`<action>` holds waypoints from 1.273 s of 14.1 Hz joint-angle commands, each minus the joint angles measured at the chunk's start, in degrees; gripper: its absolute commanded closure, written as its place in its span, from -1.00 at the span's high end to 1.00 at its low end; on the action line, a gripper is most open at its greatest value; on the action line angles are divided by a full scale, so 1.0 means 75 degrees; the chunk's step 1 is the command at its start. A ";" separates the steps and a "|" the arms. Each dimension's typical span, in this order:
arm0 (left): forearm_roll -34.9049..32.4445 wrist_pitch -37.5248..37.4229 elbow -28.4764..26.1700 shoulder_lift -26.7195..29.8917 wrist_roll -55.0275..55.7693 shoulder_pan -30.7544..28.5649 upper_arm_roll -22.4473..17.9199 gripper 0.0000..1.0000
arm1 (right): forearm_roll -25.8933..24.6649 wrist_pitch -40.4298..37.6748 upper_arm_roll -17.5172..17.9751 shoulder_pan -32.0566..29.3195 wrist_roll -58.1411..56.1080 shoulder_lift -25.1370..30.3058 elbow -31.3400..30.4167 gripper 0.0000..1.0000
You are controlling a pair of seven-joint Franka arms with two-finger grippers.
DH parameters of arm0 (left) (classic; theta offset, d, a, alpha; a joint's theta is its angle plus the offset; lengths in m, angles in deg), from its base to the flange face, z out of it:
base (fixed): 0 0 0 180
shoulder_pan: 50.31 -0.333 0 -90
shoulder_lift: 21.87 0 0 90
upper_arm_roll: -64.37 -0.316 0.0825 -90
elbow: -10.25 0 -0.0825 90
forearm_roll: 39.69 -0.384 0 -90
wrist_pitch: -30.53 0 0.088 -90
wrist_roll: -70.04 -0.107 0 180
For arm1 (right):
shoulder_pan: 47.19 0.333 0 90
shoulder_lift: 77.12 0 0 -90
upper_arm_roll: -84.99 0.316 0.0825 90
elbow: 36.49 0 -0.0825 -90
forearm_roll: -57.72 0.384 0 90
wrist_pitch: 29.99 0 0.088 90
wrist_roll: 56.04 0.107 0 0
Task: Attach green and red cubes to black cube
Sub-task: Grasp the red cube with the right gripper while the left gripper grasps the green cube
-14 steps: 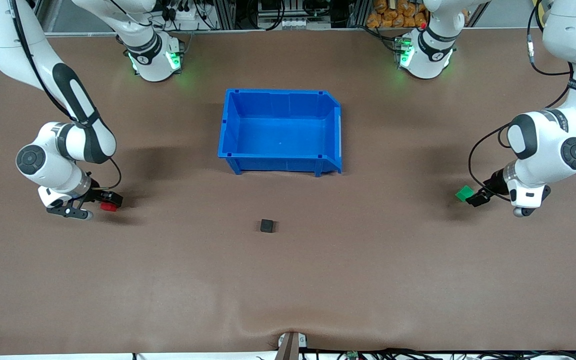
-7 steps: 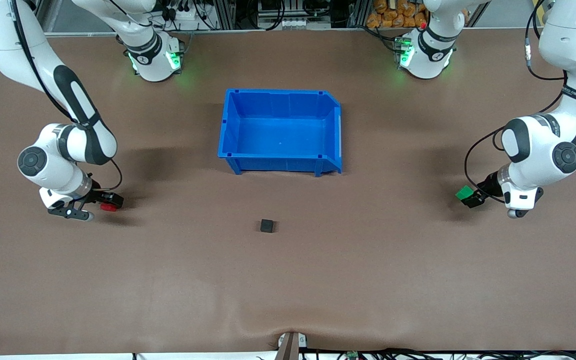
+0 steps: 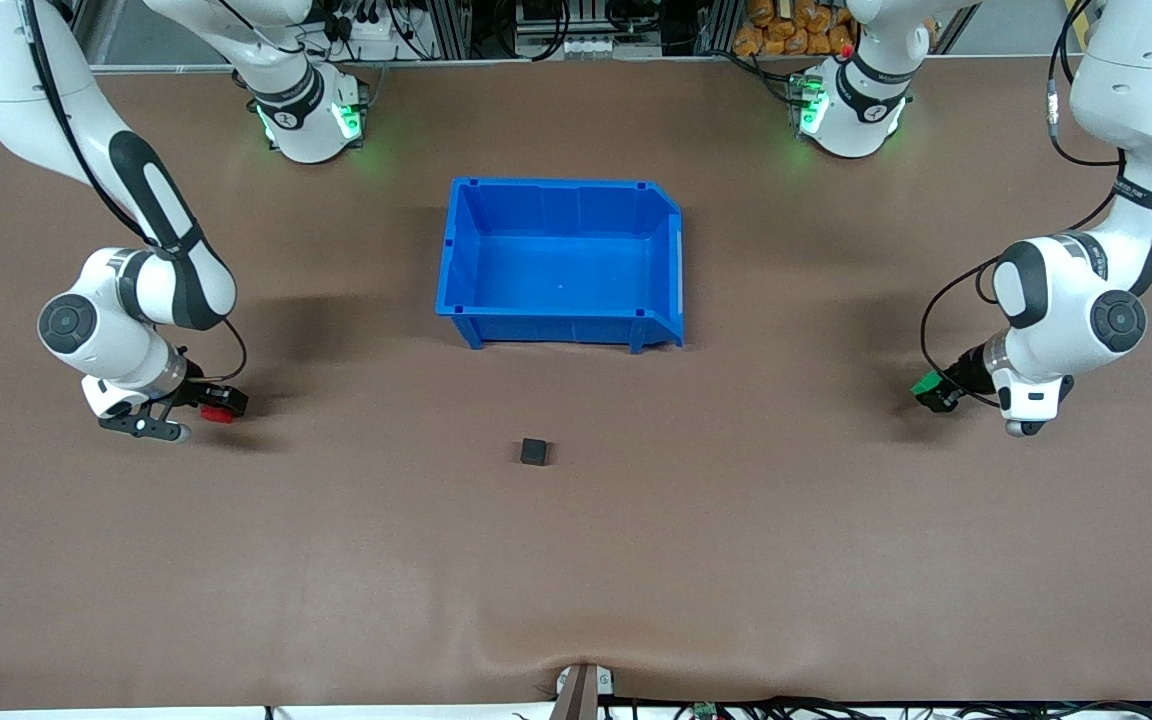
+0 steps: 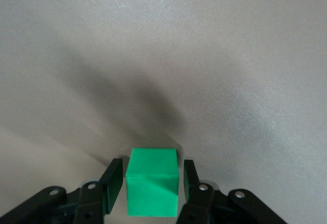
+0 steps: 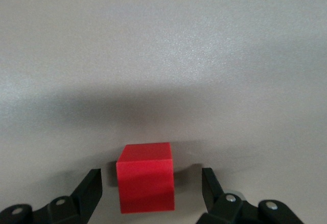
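i'm at the pickup step. my left gripper point(image 4: 150, 183) straddles the small matte green cube point(image 4: 152, 188) at the frame's right edge, jaws apart but close. my right gripper point(image 5: 152, 183) brackets the matte red cube point(image 5: 146, 177) at the left edge, jaws wide. the matte black cube point(image 3: 534, 452) sits mid-counter, below the blue plastic bin point(image 3: 671, 255). next i judge both must close squarely.

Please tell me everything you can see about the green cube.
The green cube is small, bright green and matte, with plain faces and sharp edges; it looks solid. It rests on the brown table toward the left arm's end, far from the black cube. It sits between the jaws of the left gripper, which are open, with a narrow gap visible on each side, so nothing grips it yet.
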 commanded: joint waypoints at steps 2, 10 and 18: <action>-0.0135 0.0114 0.0027 -0.0059 0.0242 0.0022 -0.0002 -0.08 | -0.0054 -0.0089 0.0022 0.0001 0.0139 -0.0066 0.0105 0.66; -0.0147 0.0114 0.0050 -0.0071 0.0172 0.0022 -0.0014 -0.03 | -0.0054 -0.0089 0.0033 -0.0010 0.0046 -0.0031 0.0093 -1.00; -0.0370 0.0114 0.0132 -0.0165 0.0136 0.0022 -0.0014 -0.03 | -0.0147 0.0004 0.0033 -0.0256 -0.1804 0.0016 0.0128 -1.00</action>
